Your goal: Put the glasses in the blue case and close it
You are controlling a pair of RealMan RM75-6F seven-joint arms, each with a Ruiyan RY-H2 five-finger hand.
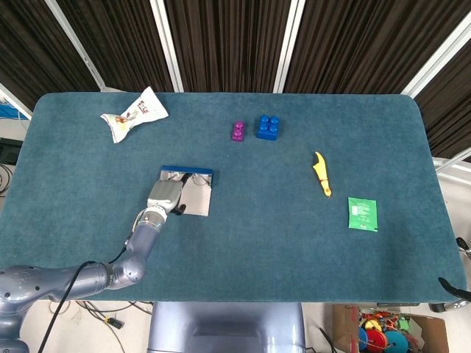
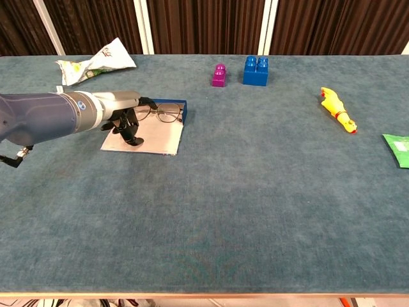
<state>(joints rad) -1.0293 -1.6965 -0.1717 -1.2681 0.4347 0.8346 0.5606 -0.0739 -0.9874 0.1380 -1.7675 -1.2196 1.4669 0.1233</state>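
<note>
The table point(image 1: 243, 243) filled the frame, covered in a short-napped teal cloth, soft enough to keep small things from sliding. The left arm point(image 2: 45, 118) came in from the left edge of the chest view, a smooth grey-blue tube ending in the left hand point(image 2: 124, 121), whose dark fingers curled down over the left part of the case point(image 2: 171, 146). Whether they pinched the glasses point(image 2: 163, 114) could not be told. The right hand showed only at the right edge of the head view.

The case lay open in the left-centre, a flat pale lining with a rigid blue wall along its far edge; it probably lay open so the glasses could be seated. The glasses, thin wire with round lenses, rested inside against that wall.

Apart from these lay a crinkled snack bag point(image 1: 135, 115) at upper left, a blue brick point(image 1: 267, 127) and a purple brick point(image 1: 238, 132) at top centre, a yellow toy point(image 1: 321, 175) and a flat green packet point(image 1: 362, 213) to the right.
</note>
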